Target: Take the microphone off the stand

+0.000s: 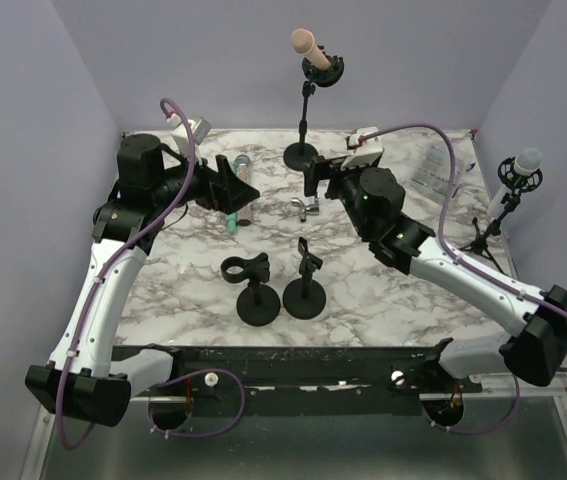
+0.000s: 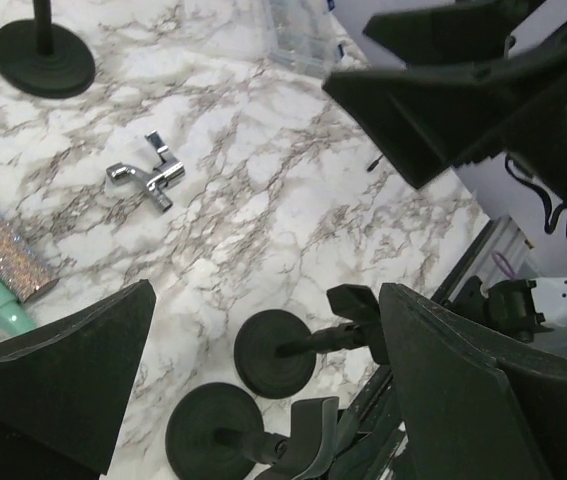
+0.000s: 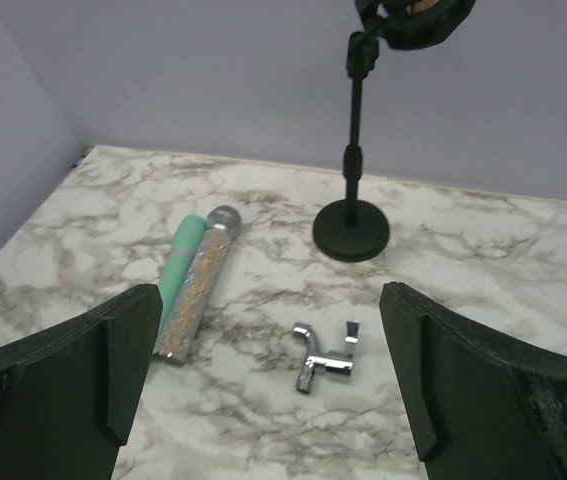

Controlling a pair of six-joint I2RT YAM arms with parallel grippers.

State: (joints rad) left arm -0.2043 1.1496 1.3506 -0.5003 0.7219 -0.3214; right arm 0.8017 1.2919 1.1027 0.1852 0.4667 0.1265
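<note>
- The left fingers [image 2: 73, 385], black wedge-shaped pads, stand wide apart with nothing between them, above the white marble-patterned counter [image 2: 263, 230].
- The right fingers [image 3: 73, 370] are spread just as wide and hold nothing.
- The peach-pink microphone [image 1: 302, 42] sits tilted in the clip of the tall black round-based stand [image 3: 353, 150]. It is ahead of the right fingers, higher than them, and well apart.
- A small chrome metal fitting [image 3: 323, 362] lies on the counter ahead of the right fingers, nearer to them than the tall stand's base.
- A silver glitter microphone [image 3: 200, 285] and a mint-green microphone [image 3: 177, 262] lie side by side, touching, ahead and to the left of the right fingers. In the top view they lie just beside the left fingers.
- A short black stand with a C-shaped clip [image 1: 253, 295] and a short black stand with a narrow clip [image 1: 305, 285] stand near each other, between the two arms and nearer the bases than either pair of fingers.
- A white microphone [image 1: 526, 165] sits on a black tripod stand [image 1: 488, 235], far off to the right of the right fingers.
</note>
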